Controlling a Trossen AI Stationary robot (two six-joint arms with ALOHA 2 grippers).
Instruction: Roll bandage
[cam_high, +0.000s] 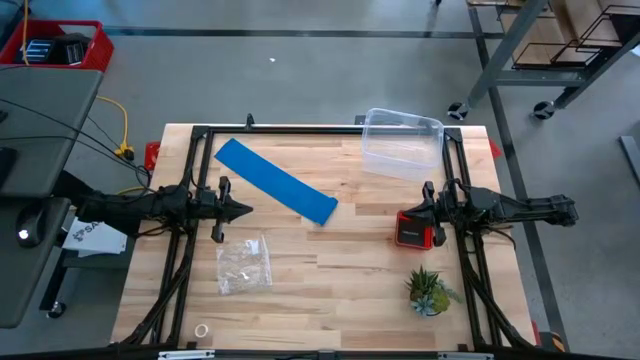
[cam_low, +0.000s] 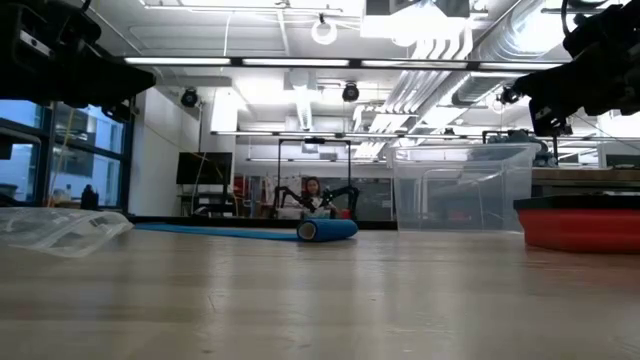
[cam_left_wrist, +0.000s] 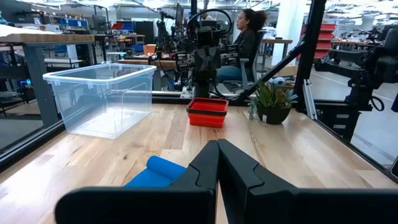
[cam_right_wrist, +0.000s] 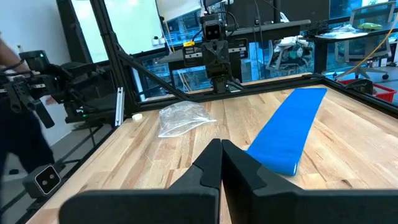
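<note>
The surface (cam_high: 350, 270) is pale wood with smooth, matt planks. The bandage (cam_high: 275, 180) is soft blue cloth, matt, not shiny. The box (cam_high: 402, 143) at the upper right is clear, glossy plastic. The bag (cam_high: 244, 264) at the lower left is thin, crinkly clear plastic. The frame (cam_high: 300, 130) round the surface looks like black metal.

Left gripper (cam_high: 243, 210) closed, empty, pointing inward from left side. Right gripper (cam_high: 402, 213) closed, empty, pointing inward from right. Both arms raised, level.
</note>
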